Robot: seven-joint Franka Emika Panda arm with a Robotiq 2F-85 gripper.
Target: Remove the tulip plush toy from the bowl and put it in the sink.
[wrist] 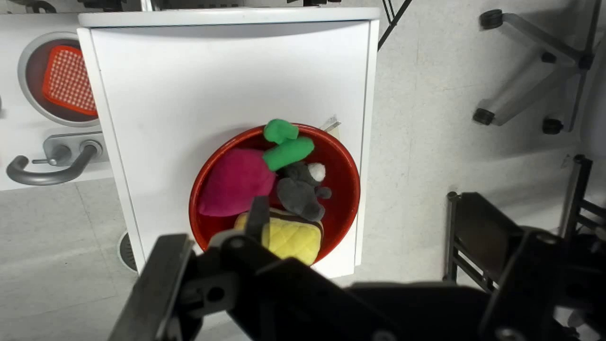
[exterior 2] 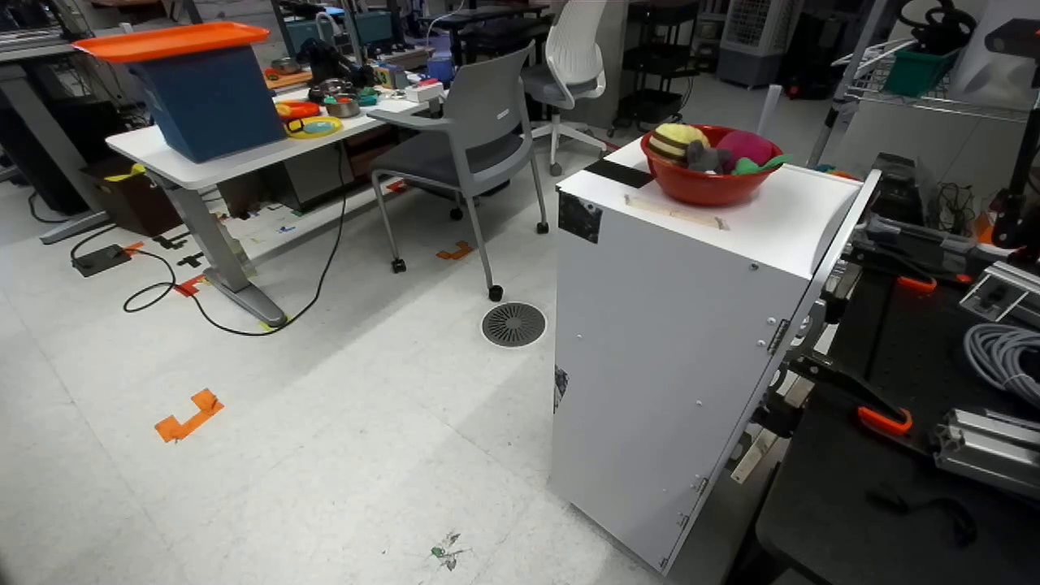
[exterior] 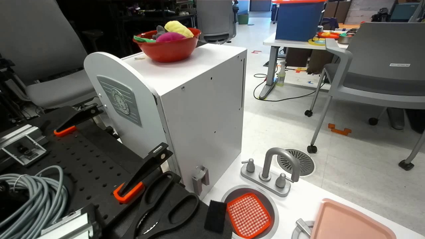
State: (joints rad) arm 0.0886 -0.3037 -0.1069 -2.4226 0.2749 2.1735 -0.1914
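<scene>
On this cabinet (wrist: pixel 165 80): one red bowl (exterior: pixel 171 50) holding one tulip plush toy (wrist: pixel 248 173), one grey toy (wrist: pixel 299 193), one yellow toy (wrist: pixel 294 235). Alongside: one sink (exterior: pixel 266 199). Above: one end effector (wrist: pixel 360 215), spread.

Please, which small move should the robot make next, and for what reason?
Probably shift a little toward the tulip, jaws open, before lowering: it lies in the bowl beside the yellow toy, and in the wrist view a finger partly hides that toy.
</scene>
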